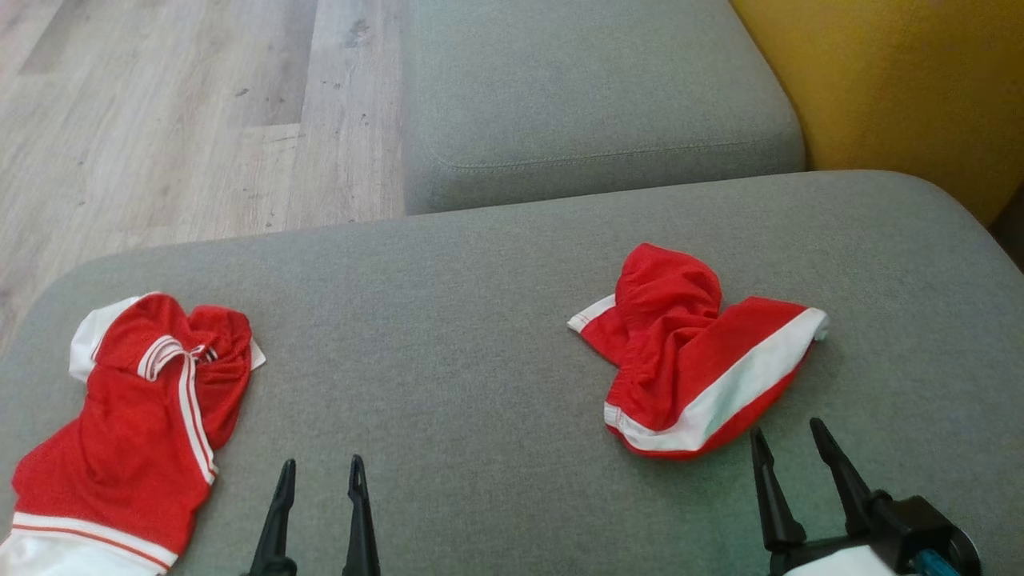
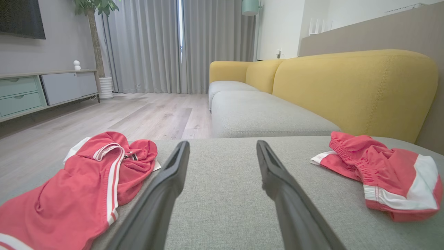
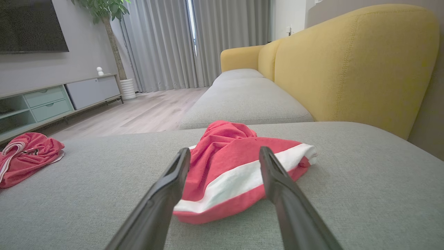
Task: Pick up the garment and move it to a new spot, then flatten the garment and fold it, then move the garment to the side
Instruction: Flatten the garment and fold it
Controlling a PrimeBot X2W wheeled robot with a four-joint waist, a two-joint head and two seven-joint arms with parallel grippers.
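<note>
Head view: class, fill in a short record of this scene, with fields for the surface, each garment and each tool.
surface: grey cushion
left garment: red, white trim, crumpled
shorts: red, white band, crumpled, on the right
left tool: open, empty, between the two garments
right tool: open, empty, just short of the shorts
floor: pale wood
backrest: yellow

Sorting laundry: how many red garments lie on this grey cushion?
2. Left red garment: crumpled at the cushion's left edge. Right red garment: right of centre, ahead of the right gripper. None apparently hidden.
</note>
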